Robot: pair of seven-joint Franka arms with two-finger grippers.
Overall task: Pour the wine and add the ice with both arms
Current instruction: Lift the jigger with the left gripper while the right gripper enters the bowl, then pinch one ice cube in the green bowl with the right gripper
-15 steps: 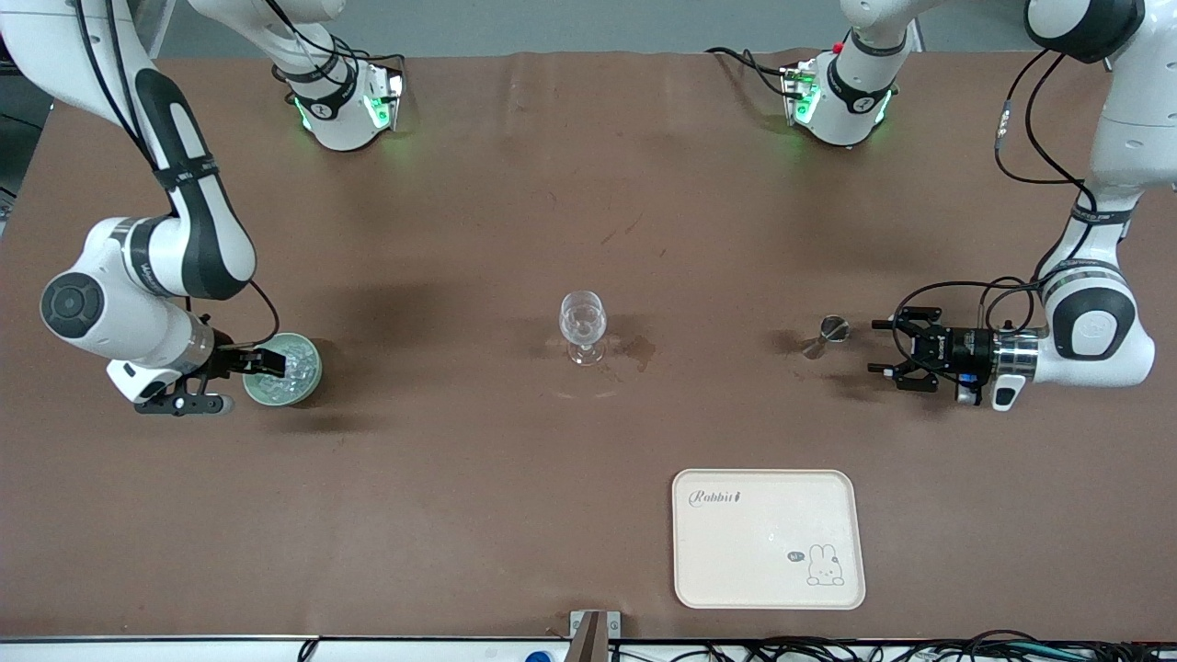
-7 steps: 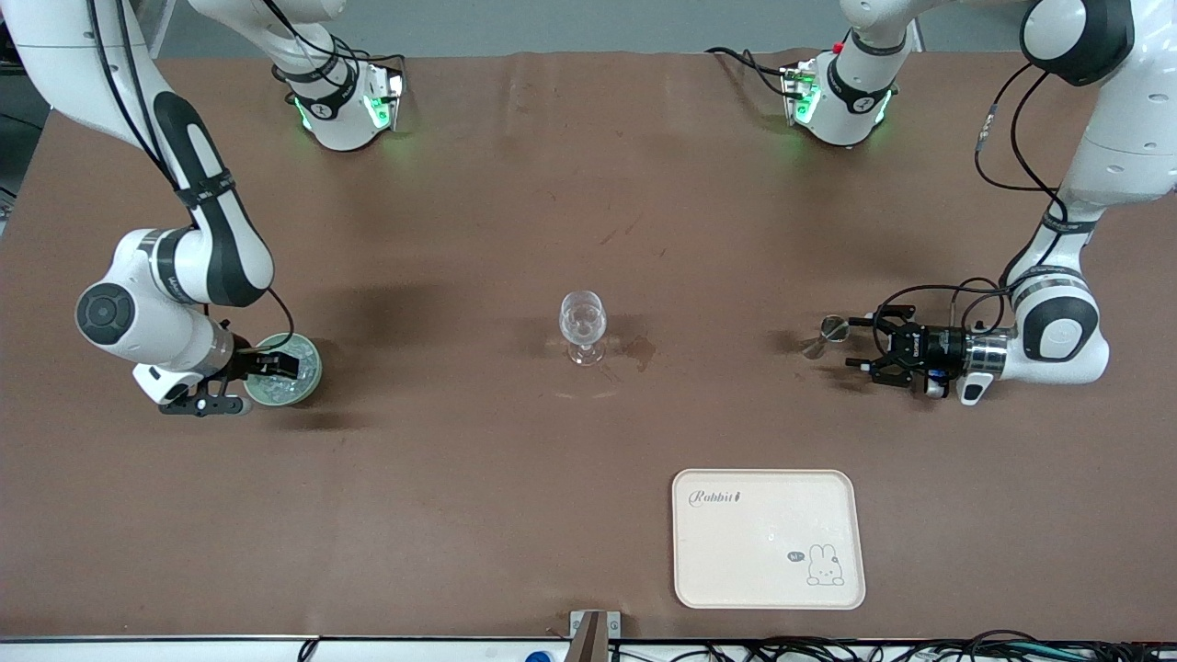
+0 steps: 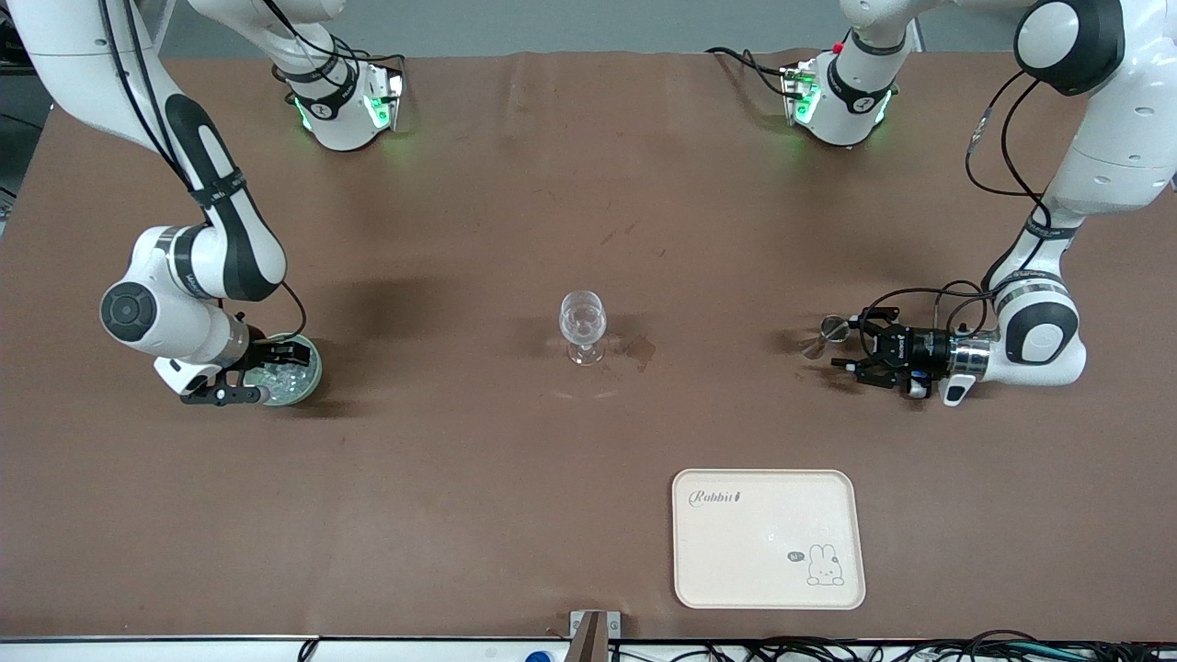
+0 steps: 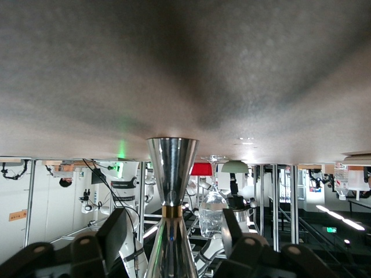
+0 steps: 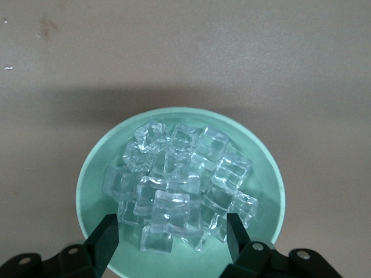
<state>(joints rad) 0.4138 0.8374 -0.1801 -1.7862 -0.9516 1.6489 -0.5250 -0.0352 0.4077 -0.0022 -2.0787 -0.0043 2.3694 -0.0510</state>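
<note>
A pale green bowl [image 3: 303,379] holds the ice [image 3: 280,375], several clear cubes, at the right arm's end of the table. My right gripper [image 3: 280,359] is open just above the bowl. In the right wrist view its fingers [image 5: 104,240] straddle the ice [image 5: 179,185] inside the bowl's rim [image 5: 87,179]. A clear stemmed glass [image 3: 583,326] stands mid-table. A steel hourglass-shaped jigger [image 3: 825,336] stands toward the left arm's end. My left gripper [image 3: 846,343] is open and low beside it. In the left wrist view the jigger [image 4: 171,202] stands between the open fingers [image 4: 119,231], untouched.
A cream tray [image 3: 768,538] with a rabbit drawing lies nearer the front camera than the jigger. A dark stain [image 3: 639,349] marks the table beside the glass. Both arm bases stand along the table's top edge.
My left gripper has slid toward the jigger until its open fingers flank it. My right gripper has shifted over the bowl and come lower onto the ice.
</note>
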